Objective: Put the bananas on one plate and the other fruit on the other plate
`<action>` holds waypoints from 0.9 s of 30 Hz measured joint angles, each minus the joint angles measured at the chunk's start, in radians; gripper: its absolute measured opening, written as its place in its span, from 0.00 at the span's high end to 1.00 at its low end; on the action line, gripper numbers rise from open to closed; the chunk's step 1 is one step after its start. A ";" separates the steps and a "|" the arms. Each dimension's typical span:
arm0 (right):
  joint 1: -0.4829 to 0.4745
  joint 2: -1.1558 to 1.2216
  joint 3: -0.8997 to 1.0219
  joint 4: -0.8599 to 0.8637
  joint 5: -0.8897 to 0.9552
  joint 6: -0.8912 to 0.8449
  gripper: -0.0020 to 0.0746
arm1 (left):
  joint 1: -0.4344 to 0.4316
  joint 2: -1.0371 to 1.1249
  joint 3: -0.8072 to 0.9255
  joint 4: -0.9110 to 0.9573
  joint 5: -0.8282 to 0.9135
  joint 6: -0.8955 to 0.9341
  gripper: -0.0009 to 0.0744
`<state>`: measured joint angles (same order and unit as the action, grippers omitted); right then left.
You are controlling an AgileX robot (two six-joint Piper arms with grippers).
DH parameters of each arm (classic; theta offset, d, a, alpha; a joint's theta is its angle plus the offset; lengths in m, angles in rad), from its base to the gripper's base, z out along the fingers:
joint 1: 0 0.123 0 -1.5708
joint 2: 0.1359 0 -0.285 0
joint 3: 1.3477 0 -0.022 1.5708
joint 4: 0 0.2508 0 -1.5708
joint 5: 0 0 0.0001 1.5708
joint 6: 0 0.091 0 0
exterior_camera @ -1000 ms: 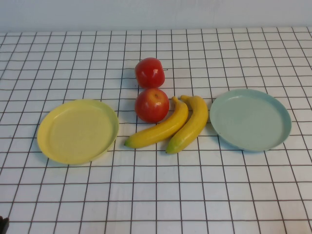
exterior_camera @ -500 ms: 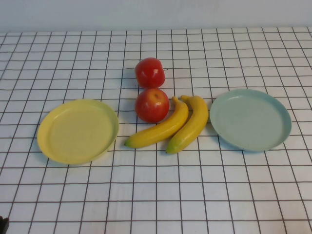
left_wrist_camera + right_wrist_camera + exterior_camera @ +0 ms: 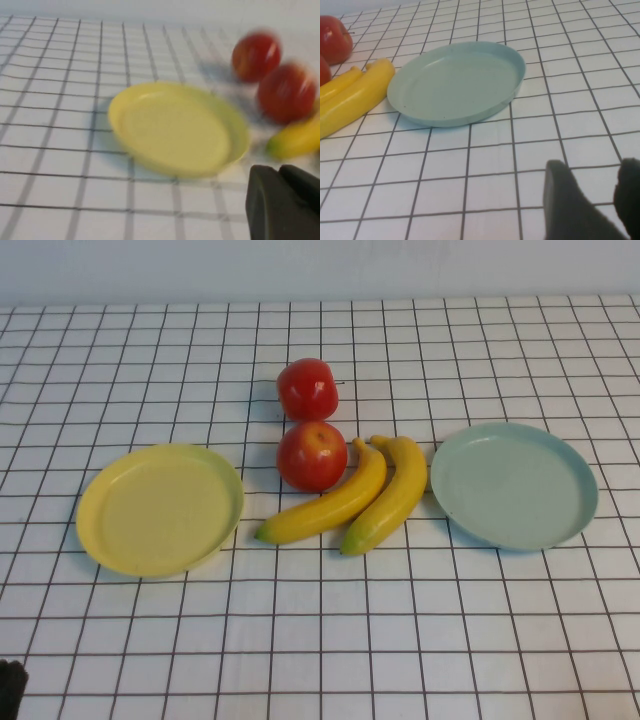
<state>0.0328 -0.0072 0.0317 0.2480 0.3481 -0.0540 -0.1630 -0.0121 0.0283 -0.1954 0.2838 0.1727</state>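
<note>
Two red apples [image 3: 307, 388] [image 3: 312, 455] sit mid-table, one behind the other. Two yellow bananas [image 3: 330, 505] [image 3: 390, 495] lie side by side just right of the nearer apple. The yellow plate [image 3: 160, 508] is at the left and the pale blue-green plate [image 3: 513, 483] at the right; both are bare. My left gripper [image 3: 8, 685] shows only as a dark tip at the near left corner. In the left wrist view it [image 3: 278, 172] is shut and empty, short of the yellow plate [image 3: 177, 127]. My right gripper [image 3: 592, 167] is open and empty, short of the blue-green plate [image 3: 457, 82].
A white cloth with a black grid [image 3: 330, 640] covers the table. The grey wall [image 3: 320, 270] runs along the back edge. In the right wrist view the bananas [image 3: 350, 97] touch the blue-green plate's rim.
My left gripper's dark tip has come further up into the near left corner of the high view. Fruit and plates have not moved.
</note>
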 joint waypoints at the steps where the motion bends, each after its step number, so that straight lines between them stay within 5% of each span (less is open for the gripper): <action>1: 0.000 0.000 0.000 0.000 0.000 0.000 0.70 | 0.000 0.000 0.000 -0.102 -0.047 -0.052 0.99; 8: 0.000 0.000 0.000 0.000 0.000 0.000 0.70 | 0.000 0.000 0.000 -0.658 -0.330 -0.241 0.99; 18: 0.000 0.000 0.000 0.000 0.000 0.000 0.70 | 0.000 0.000 0.000 -0.777 -0.516 -0.210 0.99; 27: 0.000 0.000 0.000 0.000 0.000 0.000 0.70 | 0.000 0.102 -0.285 -0.661 -0.217 0.128 0.99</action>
<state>0.0328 -0.0072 0.0317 0.2480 0.3481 -0.0540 -0.1630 0.0902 -0.2563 -0.8568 0.0671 0.3010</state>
